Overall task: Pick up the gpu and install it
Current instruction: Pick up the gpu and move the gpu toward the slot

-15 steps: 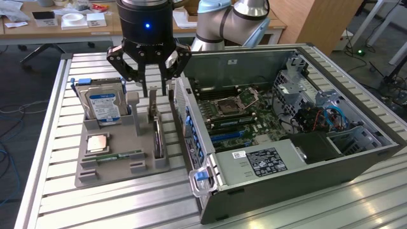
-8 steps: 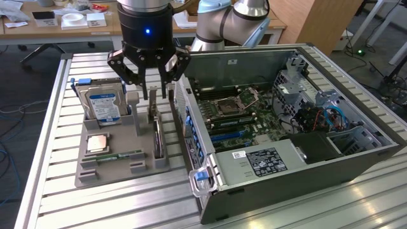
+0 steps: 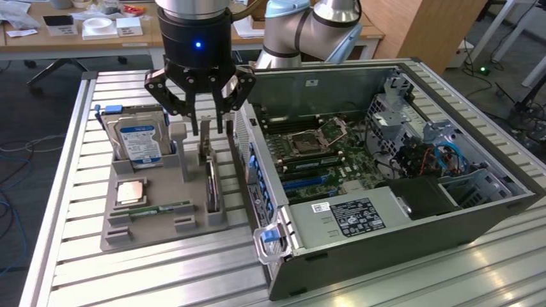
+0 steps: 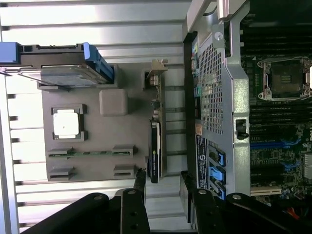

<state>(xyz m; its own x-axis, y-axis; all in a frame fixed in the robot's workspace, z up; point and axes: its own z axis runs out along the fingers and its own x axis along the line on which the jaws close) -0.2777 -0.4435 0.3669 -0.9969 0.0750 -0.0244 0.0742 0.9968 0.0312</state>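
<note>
- Exterior view, from its left: a grey fixture tray (image 3: 153,233) sits on the slatted table and holds the hard drive (image 3: 140,144) upright at the back. The processor (image 3: 130,192) lies flat in front of it, and the memory stick (image 3: 162,210) lies in its slot.
- Next along, on the tray's edge nearest the computer, the gpu (image 3: 211,185) stands on its long edge in a narrow slot. It has not been lifted yet.
- The gripper (image 3: 215,131) hovers over the gpu's far end, fingers spread apart with nothing between them.
- Further right, the open computer case (image 3: 358,256) stands just beside the tray, with the motherboard (image 3: 316,147) exposed inside.
- In the wrist view the gpu (image 4: 155,151) shows as a thin dark strip. It appears to line up closer to one finger (image 4: 140,180) than to the middle of the gap.
- Risk: if that offset is real, a straight descent could land a fingertip on the card's top edge instead of straddling it, pushing the card into its slot or rocking the tray.
- Risk: the card is thin and its faces may be slick, so a grip near one end could let it swing or slip once lifted.
- Risk: the case wall is close, so sideways drift could knock a finger against it.
</note>
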